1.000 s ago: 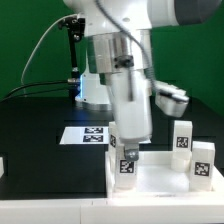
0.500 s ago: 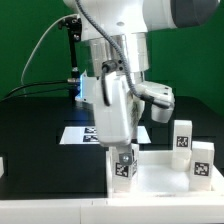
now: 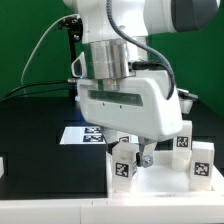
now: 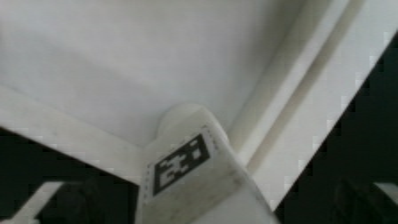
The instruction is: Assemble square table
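Note:
The square table's white slab (image 3: 160, 182) lies at the front of the black table. My gripper (image 3: 131, 157) is open around a short white leg (image 3: 124, 167) with a black-and-white tag. The leg stands upright at the slab's corner on the exterior view's left. In the wrist view the leg (image 4: 192, 170) runs between my dark fingers (image 4: 50, 203), with the slab (image 4: 160, 60) behind it. My gripper (image 4: 214, 208) sits at that frame's lower edge. Two more tagged legs (image 3: 182, 136) (image 3: 203, 164) stand on the exterior view's right. Whether the leg's end sits in a corner hole is hidden.
The marker board (image 3: 86, 134) lies flat on the black table behind the slab. The arm's wide white wrist (image 3: 125, 100) hangs over the slab and leaves its middle in view. A green wall and a dark stand with cables are at the back.
My wrist has turned about its upright axis, so its broad side now faces the camera. The leg has stayed at the same corner of the slab, now released.

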You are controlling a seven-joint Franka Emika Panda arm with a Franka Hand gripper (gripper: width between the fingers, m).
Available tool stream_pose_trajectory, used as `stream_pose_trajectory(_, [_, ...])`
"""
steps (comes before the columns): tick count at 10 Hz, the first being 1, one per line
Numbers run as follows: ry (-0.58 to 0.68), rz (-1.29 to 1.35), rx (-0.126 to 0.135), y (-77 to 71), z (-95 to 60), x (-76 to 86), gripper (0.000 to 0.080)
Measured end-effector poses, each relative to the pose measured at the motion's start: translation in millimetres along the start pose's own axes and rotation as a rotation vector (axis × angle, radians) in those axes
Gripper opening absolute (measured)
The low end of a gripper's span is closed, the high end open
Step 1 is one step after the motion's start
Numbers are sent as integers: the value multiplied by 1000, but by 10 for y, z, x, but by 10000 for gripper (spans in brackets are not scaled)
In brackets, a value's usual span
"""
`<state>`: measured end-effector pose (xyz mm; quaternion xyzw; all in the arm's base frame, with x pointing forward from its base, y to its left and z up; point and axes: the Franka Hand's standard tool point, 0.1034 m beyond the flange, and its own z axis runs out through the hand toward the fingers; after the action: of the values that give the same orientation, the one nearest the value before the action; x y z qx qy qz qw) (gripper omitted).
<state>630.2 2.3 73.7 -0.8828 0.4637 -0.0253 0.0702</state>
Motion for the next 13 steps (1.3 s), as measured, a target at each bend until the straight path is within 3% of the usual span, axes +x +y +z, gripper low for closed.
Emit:
stream_pose_trajectory(2, [16,-347,-35,28,-28,81,649])
stream_pose_trajectory(3, [16,-297,-35,33,-22,75,649])
stream_pose_trajectory(4, [17,-280,-36,37,-22,78,570])
stream_pose_trajectory(5, [17,-279,-36,39,-22,81,386])
stream_pose_trajectory(6, [17,-192,-34,38,-21,78,386])
stream_pose_trajectory(7, [19,-108,-33,42,-21,81,282])
stream_pose_trajectory(10, [25,213,-28,57,-22,89,284])
stream_pose_trajectory(13, [17,737,33,50,-11,93,284])
